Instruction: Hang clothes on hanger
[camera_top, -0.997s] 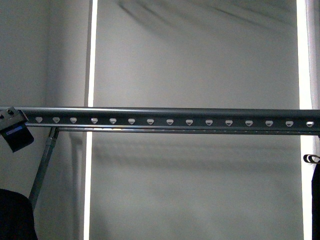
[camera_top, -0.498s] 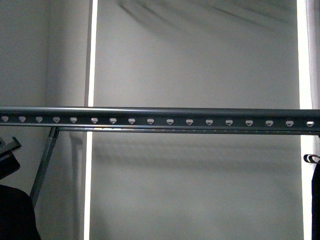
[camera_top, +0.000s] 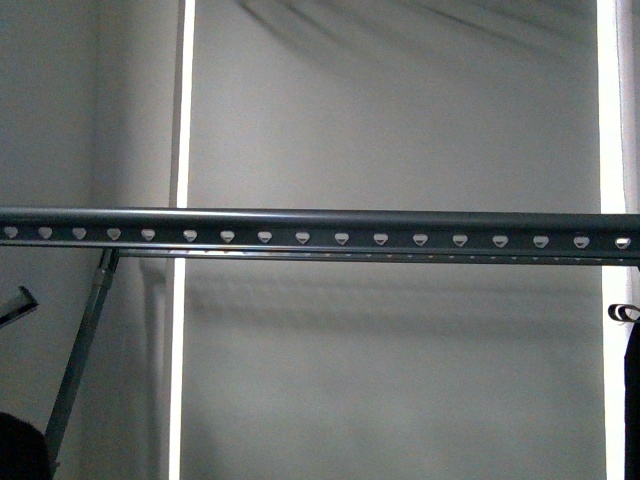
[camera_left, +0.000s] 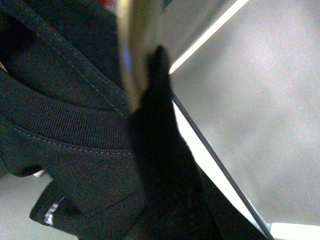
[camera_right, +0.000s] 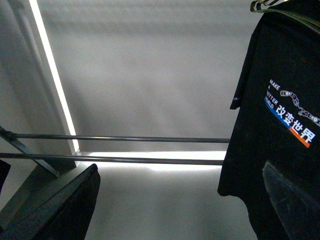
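The hanger, a long dark grey rail (camera_top: 320, 225) with a row of small pale holes, runs across the front view on a slanted grey leg (camera_top: 80, 350). My left gripper (camera_left: 147, 85) is shut on the clothes (camera_left: 75, 125), a black shirt whose ribbed collar fills the left wrist view, with white lettering (camera_left: 50, 215) at a hem and a shiny blurred strip beside the dark finger (camera_left: 165, 160). In the front view only a black corner of the clothes (camera_top: 15, 450) shows, low at the left, below the rail. My right gripper (camera_right: 180, 210) is open and empty.
A narrow black item (camera_top: 630, 400) topped by a small metal ring (camera_top: 622, 313) hangs at the right edge. In the right wrist view it is a printed black T-shirt (camera_right: 280, 125) beside the right finger. Two thin lower bars (camera_right: 125, 138) cross in front of the pale wall.
The dark part that overlapped the rail's left end has dropped away. The black cloth at the lower left has sunk almost out of the front view. The rail's left holes now show.
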